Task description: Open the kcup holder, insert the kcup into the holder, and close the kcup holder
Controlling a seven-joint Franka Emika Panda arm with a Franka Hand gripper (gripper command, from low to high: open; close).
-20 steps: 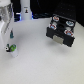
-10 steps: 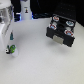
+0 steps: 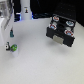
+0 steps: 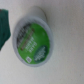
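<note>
Directly under the gripper [image 3: 10,42], just short of its fingertips: the kcup [image 3: 14,48], resting on the white table [image 3: 40,65] at the exterior view's left edge. Green top turned up toward the wrist camera, so the pod's axis seems to run roughly in line with the approach — a straight descent, by the look of it, with little sideways correction. In the wrist view the kcup [image 4: 32,39] fills the middle of the picture, a round pale rim around a bright green lid, slightly off centre; a dark green blurred fingertip [image 4: 4,27] beside it.

State of the gripper: cannot tell. Fingers too small and blurred in the exterior view, only one fingertip showing in the wrist view; nothing visibly held, pod apparently free on the table.

Well apart from the gripper, across the table toward the exterior view's right: the kcup holder [image 3: 61,31], black and boxy, with a drawer apparently pulled out and rows of white-and-red-topped pods [image 3: 62,23] showing on top. Pale handle [image 3: 59,39] facing the open table.

Likely step in hand: closing in on the pod for a grasp. Afterwards a long carry away from here toward the holder, so a firm hold around the rim matters.
</note>
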